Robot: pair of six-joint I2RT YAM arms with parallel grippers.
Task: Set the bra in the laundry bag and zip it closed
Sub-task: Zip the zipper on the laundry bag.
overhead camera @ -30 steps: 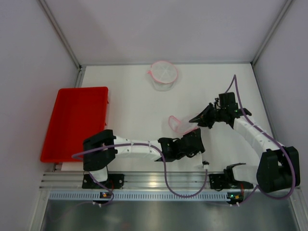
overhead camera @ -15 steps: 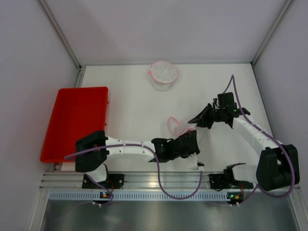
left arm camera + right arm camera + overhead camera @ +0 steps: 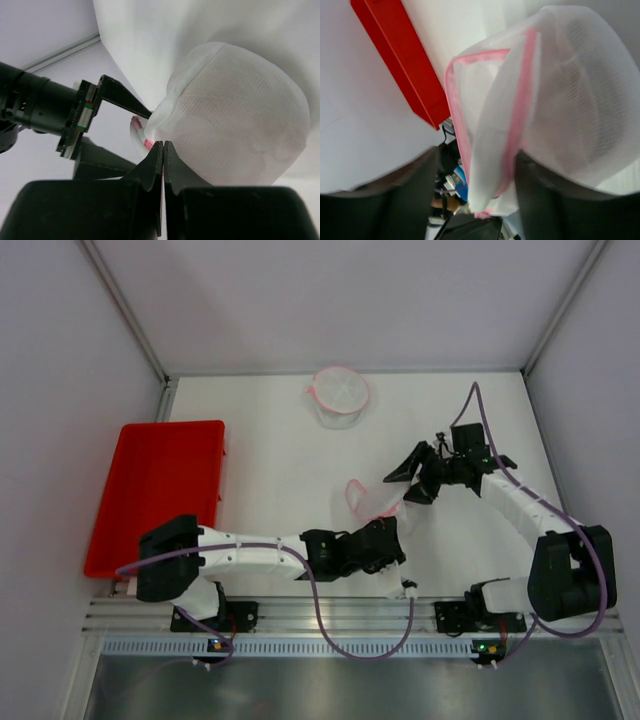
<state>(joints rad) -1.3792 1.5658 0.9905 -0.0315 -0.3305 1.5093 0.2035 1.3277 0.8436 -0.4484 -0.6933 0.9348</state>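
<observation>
The laundry bag (image 3: 368, 502) is white mesh with a pink zipper edge, held up off the table at centre. My left gripper (image 3: 388, 528) comes from the left and is shut on the bag's pink-edged rim (image 3: 149, 145); the domed mesh body (image 3: 235, 115) bulges to the right of the fingertips. My right gripper (image 3: 408, 483) is open at the bag's right side. In the right wrist view a fold of the pink zipper edge (image 3: 512, 150) hangs between its spread fingers (image 3: 415, 195). The bra is hidden; I cannot tell whether it is inside the mesh.
A red tray (image 3: 155, 495) lies at the table's left edge. A second round mesh piece with a pink rim (image 3: 340, 395) sits at the back centre. White walls close in the table on three sides.
My right gripper has gone from shut to open and shifted slightly left and back. The left arm has drawn back slightly left, still shut on the bag's rim.
</observation>
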